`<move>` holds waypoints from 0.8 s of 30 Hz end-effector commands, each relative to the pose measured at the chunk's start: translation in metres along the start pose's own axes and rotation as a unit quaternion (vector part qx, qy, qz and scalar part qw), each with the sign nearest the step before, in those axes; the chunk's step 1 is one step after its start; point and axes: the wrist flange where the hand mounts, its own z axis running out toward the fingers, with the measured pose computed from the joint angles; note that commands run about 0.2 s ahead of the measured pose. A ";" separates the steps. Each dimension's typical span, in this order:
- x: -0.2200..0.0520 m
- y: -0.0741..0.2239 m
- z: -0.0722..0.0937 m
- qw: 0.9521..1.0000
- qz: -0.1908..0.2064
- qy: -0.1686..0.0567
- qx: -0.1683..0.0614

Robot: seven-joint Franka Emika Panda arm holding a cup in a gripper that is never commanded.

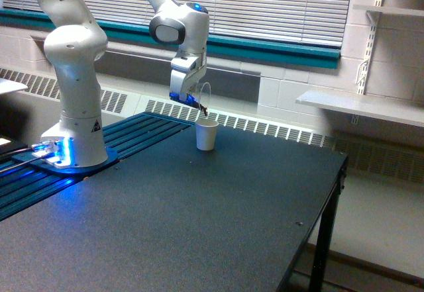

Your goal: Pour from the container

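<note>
A black table (218, 219) stands before a blinded window (265, 4); the gripper (187, 95), closed on the tilted clear container (203, 97), hangs above the white cup (207, 135)

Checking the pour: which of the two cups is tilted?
The clear cup in the gripper, tipped above the white cup, which stands upright on the table.

The white arm reaches over the dark surface (218, 226) with its tool (191, 97) clamped on the container (203, 96) — a clear cup tipped steeply on its side, mouth toward the exterior view's right. A small dark streak shows at its lower lip, just above the white paper cup (207, 135), which stands upright near the surface's far edge — apart from the container.
</note>
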 end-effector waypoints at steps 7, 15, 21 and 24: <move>0.005 -0.003 0.003 1.000 -0.003 -0.015 0.005; 0.007 -0.005 0.004 1.000 -0.006 -0.022 -0.001; 0.009 -0.008 0.004 1.000 -0.009 -0.024 -0.003; 0.010 -0.009 0.004 1.000 -0.011 -0.025 -0.002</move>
